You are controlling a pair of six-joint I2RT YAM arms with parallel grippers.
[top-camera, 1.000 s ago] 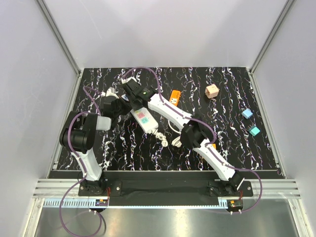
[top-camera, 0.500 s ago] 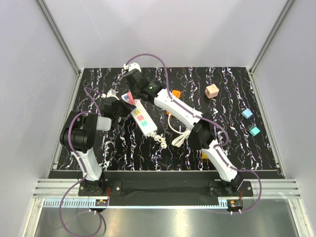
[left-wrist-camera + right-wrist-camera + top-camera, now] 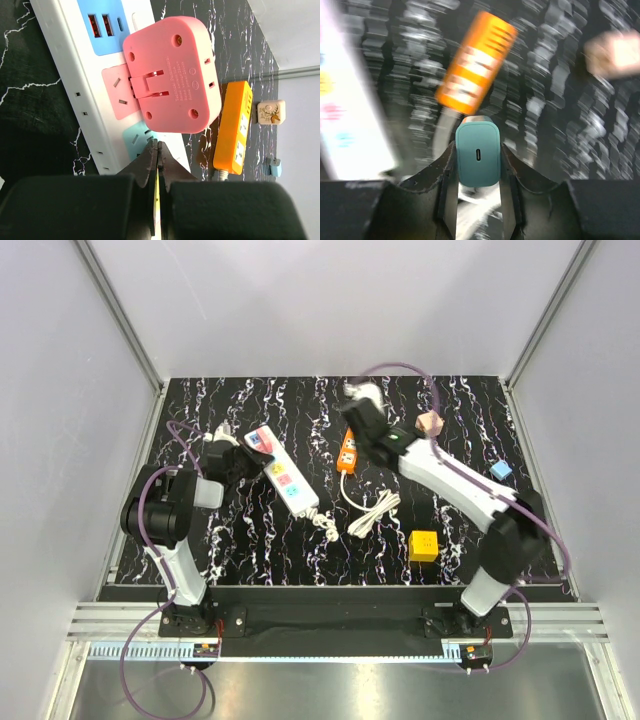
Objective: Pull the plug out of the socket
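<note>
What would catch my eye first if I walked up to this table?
Probably the right hand, held over the middle of the black marbled table and clamped on a teal plug, near the orange power strip. Next, the chunky pink adapter sitting on the long white power strip at the left, with the left hand pinched shut right next to it.
</note>
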